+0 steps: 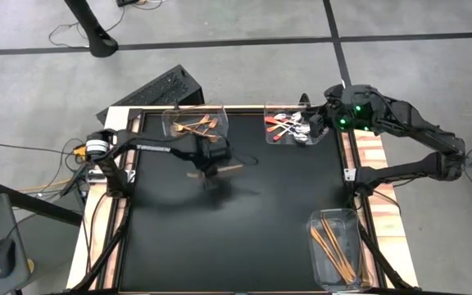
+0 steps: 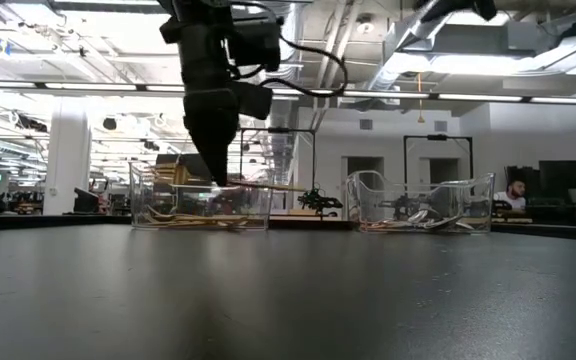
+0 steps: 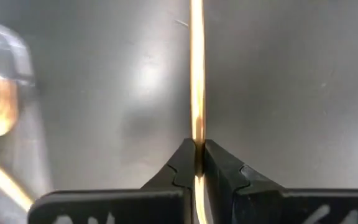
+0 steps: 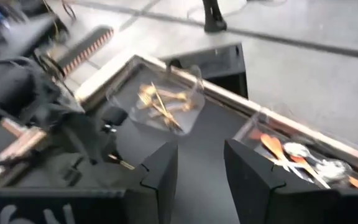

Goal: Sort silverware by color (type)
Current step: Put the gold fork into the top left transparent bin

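My left gripper hangs over the far-left part of the black mat, shut on a long slim gold stick. The stick also shows in the low view and in the left wrist view. My right gripper is open and holds nothing; it hovers at the far-right bin, which holds spoons with red-orange handles. Copper-gold forks lie in the far-left bin. More gold sticks lie in the near-right bin. My left gripper pinches the gold stick between its two fingertips, about at the middle of its length. The fingers come from above, pointing down, and lie across the stick. It is lifted clear of the mat and lies level, reaching out to both sides of the fingers.
Three clear plastic bins stand on the mat: far left, far right and near right. The mat's wooden frame runs around the edges. A black box lies beyond the far-left corner. The mat's middle and near-left part are bare.
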